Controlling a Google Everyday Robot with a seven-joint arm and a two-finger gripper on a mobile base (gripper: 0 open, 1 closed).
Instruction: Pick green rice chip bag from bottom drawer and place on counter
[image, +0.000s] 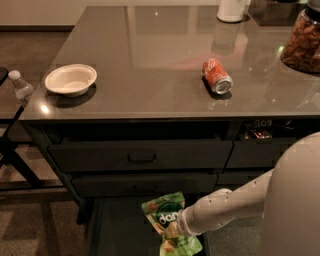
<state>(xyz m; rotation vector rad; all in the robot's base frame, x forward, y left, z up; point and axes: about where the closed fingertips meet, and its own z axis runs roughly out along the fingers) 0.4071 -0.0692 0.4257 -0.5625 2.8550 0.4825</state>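
The green rice chip bag (165, 215), a light-green pouch with a dark circle reading "dang", stands tilted in the open bottom drawer (117, 230) at the lower middle of the camera view. My gripper (172, 232) reaches in from the right at the end of the white arm and is shut on the bag's lower middle, with its fingertips mostly hidden by the pouch. The glossy dark counter (150, 55) spreads above the drawers.
On the counter lie a red soda can (217, 76) on its side, a white bowl (70, 79) at the left, a snack jar (302, 40) at the right and a white container (232, 9) at the back. Two shut handled drawers (141, 156) sit above. A water bottle (21, 87) stands at the left.
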